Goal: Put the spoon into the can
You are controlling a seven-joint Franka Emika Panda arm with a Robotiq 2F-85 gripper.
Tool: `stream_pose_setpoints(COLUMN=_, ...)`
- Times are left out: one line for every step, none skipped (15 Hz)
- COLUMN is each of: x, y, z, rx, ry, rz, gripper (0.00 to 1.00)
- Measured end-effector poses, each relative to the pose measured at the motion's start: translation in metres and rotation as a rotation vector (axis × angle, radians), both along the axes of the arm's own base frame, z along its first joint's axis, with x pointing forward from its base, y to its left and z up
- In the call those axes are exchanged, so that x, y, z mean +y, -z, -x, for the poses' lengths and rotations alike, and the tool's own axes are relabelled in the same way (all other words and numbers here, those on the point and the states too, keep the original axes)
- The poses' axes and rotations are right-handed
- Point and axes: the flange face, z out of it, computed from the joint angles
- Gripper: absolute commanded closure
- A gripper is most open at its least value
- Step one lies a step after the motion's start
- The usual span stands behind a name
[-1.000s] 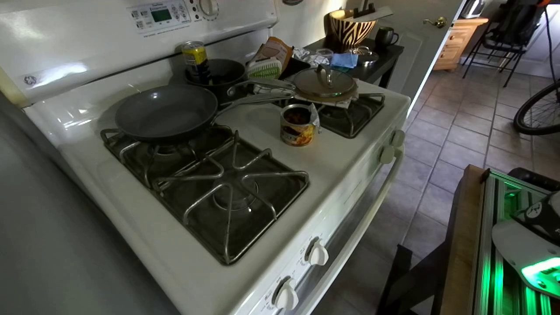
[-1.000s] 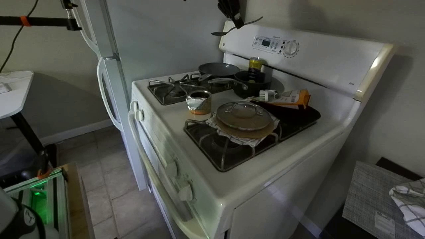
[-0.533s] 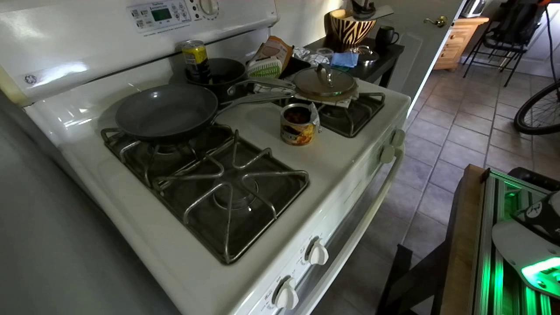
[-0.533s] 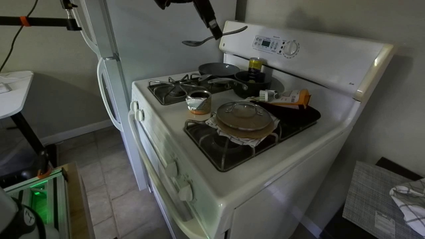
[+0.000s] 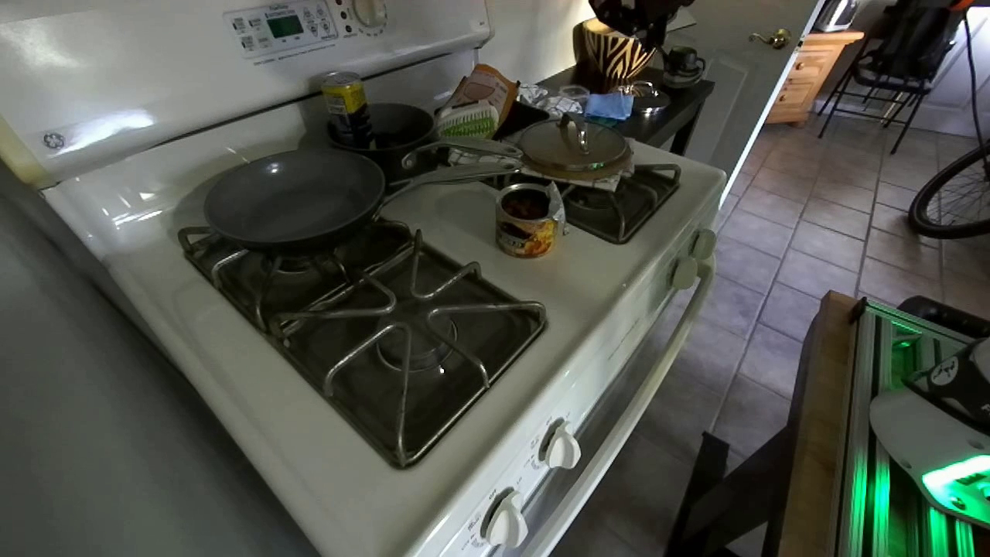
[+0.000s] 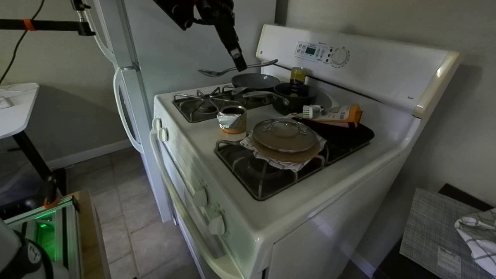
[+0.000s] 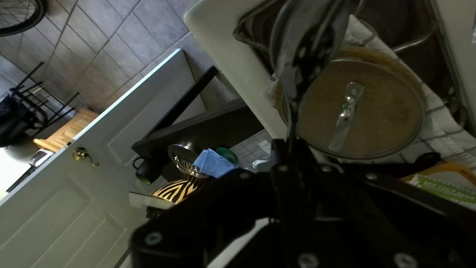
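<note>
The can stands upright on the white stove top between the burners, with a silvery rim, a brownish-yellow label and dark reddish contents. It also shows in an exterior view, with foil folded down its side. My gripper is shut on the spoon around mid-handle and holds it nearly level, well above the stove. In the wrist view, the gripper is at lower middle. The blurred spoon bowl points up and away from it. The can is out of the wrist view.
A glass-lidded plate on a cloth sits beside the can. A grey frying pan and a dark pot holding a tall yellow-black can stand at the back; their handles reach toward the can. A bag lies behind the lid.
My gripper has come down with the spoon in it and moved to the left in an exterior view. The spoon stays in the grip. The can and cookware have not moved.
</note>
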Motion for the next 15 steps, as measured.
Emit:
stream_pose_setpoints(x=-0.001, y=-0.001, z=0.000, rx=-0.008, ry=0.008, rz=0.007, gripper=0.98)
stream_pose_setpoints(x=-0.002, y=-0.002, z=-0.001, rx=-0.015, ry=0.015, rz=0.009, gripper=0.98)
stream_pose_setpoints(x=-0.003, y=-0.003, z=-0.001, rx=-0.021, ry=0.022, rz=0.009, gripper=0.98)
stream_pose_setpoints(x=-0.005, y=-0.004, z=-0.001, rx=-0.025, ry=0.028, rz=0.009, gripper=0.98)
stream_pose_setpoints(x=-0.006, y=-0.004, z=-0.001, rx=-0.029, ry=0.035, rz=0.009, gripper=0.98)
stream_pose_setpoints(x=-0.007, y=-0.004, z=-0.001, rx=-0.032, ry=0.042, rz=0.009, gripper=0.98)
stream_pose_setpoints(x=-0.009, y=-0.003, z=-0.001, rx=-0.034, ry=0.047, rz=0.010, gripper=0.98)
stream_pose_setpoints(x=-0.009, y=-0.002, z=-0.001, rx=-0.035, ry=0.050, rz=0.018, gripper=0.98)
stream_pose_setpoints(x=-0.010, y=0.000, z=-0.001, rx=-0.038, ry=0.048, rz=0.035, gripper=0.98)
stream_pose_setpoints(x=-0.011, y=0.002, z=-0.002, rx=-0.039, ry=0.047, rz=0.056, gripper=0.92)
stream_pose_setpoints(x=-0.011, y=0.004, z=-0.002, rx=-0.039, ry=0.047, rz=0.079, gripper=0.92)
stream_pose_setpoints(x=-0.010, y=0.006, z=-0.002, rx=-0.037, ry=0.050, rz=0.094, gripper=0.92)
stream_pose_setpoints(x=-0.010, y=0.007, z=-0.002, rx=-0.036, ry=0.052, rz=0.103, gripper=0.98)
stream_pose_setpoints(x=-0.009, y=0.008, z=-0.002, rx=-0.036, ry=0.052, rz=0.106, gripper=0.98)
stream_pose_setpoints(x=-0.009, y=0.008, z=-0.003, rx=-0.023, ry=0.040, rz=0.108, gripper=0.98)
